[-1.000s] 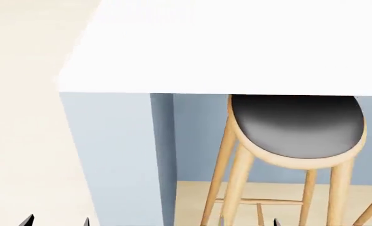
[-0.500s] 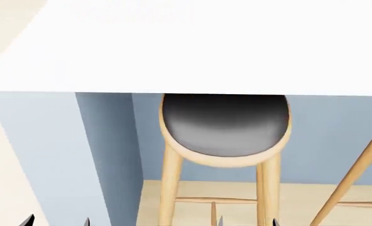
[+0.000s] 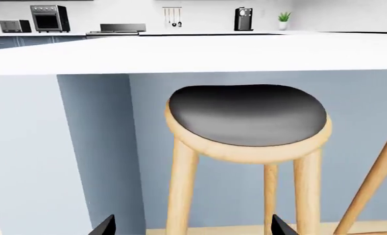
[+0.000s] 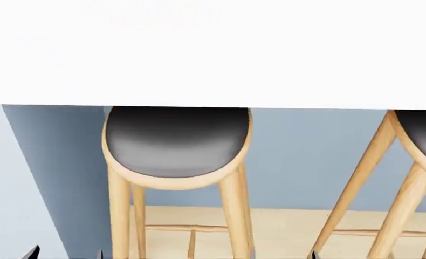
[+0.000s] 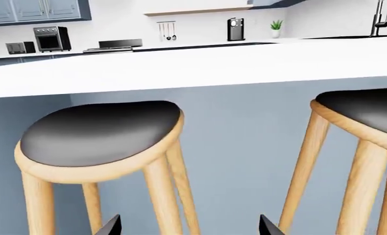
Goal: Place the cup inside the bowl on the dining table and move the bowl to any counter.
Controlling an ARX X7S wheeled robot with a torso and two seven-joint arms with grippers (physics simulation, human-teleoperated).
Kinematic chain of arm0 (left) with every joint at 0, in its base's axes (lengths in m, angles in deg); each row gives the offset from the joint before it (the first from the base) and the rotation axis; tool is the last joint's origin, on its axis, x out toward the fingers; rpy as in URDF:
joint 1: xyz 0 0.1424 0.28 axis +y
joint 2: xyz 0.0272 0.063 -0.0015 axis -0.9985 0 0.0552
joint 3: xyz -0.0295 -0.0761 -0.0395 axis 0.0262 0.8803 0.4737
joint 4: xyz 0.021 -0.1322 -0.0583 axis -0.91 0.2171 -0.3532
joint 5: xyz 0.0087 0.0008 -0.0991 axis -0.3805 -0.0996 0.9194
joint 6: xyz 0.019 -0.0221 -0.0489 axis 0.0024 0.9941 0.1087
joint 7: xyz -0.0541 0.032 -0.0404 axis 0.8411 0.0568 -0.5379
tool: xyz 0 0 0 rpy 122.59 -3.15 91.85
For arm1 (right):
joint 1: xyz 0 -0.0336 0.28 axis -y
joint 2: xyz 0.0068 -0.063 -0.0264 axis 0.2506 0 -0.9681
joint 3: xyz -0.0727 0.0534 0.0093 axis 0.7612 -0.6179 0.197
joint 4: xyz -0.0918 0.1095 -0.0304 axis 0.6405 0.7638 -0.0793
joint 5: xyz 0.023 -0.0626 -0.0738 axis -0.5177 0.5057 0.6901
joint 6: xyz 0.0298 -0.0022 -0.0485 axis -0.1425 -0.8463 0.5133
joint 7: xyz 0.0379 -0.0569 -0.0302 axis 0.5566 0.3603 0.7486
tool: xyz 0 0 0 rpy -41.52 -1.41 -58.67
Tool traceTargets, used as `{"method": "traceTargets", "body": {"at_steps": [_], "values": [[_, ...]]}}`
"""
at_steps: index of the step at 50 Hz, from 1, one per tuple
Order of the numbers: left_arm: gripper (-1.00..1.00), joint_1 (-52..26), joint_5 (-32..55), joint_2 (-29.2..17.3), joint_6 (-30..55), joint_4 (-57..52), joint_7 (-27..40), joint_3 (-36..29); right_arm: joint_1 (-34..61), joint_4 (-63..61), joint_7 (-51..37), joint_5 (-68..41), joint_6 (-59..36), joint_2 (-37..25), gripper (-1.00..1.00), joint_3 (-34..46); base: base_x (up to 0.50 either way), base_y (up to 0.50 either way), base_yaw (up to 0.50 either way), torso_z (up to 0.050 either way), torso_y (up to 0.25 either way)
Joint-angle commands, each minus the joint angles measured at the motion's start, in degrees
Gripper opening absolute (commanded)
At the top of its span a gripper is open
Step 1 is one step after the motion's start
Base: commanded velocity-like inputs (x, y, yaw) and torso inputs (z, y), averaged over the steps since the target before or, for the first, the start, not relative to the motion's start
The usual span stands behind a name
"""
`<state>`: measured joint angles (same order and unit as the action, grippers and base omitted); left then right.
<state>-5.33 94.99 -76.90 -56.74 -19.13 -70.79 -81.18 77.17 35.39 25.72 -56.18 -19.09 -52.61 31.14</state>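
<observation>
A: What fills the head view?
B: A plain smooth white bench (image 4: 213,54) with a straight front edge takes the whole upper part, with a blue-grey panel (image 4: 299,156) below it. That is the dining table.

A: And under it?
B: A round wooden stool with a dark grey padded seat (image 4: 176,141) is tucked partly beneath the edge, on pale wooden legs. A second stool of the same kind (image 4: 421,145) shows at the right border, cut off by the frame. Light wood floor (image 4: 285,229) lies under them.

A: Where is the cup, or the bowl?
B: Neither shows in any view; the visible stretch of benchtop carries nothing I can make out.

A: The claws?
B: Only dark fingertips. The left claw (image 3: 189,227) shows two tips at the lower edge of its wrist view, set wide apart, pinching nothing. The right claw (image 5: 189,226) looks the same in its own view: tips spread, nothing between them. In the head view small black points poke up along the bottom border.

A: Anything further back?
B: Past the benchtop, the wrist views show a far kitchen wall with a toaster oven (image 3: 49,18), a small toaster (image 3: 14,26), hanging utensils (image 3: 172,16), a dark coffee machine (image 3: 243,19) and a small potted plant (image 3: 283,17).
</observation>
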Motion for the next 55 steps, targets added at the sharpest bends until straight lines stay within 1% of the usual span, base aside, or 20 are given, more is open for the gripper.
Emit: {"method": "traceTargets", "body": {"at_steps": [1,55], "values": [[1.00,-0.18,-0.01,0.03,0.10,-0.12,0.34,-0.40,0.03,-0.01,-0.25,-0.14,0.05,-0.18,1.00,0.24,0.00,-0.50,0.00,0.000,0.000],[1.00,-0.06,0.72,-0.84,-0.58,-0.27,0.93,-1.39,0.24,-0.05,-1.37,-0.83,-0.13,-0.99,1.00,1.25,0.00,-0.50,0.00,0.000,0.000]]}}
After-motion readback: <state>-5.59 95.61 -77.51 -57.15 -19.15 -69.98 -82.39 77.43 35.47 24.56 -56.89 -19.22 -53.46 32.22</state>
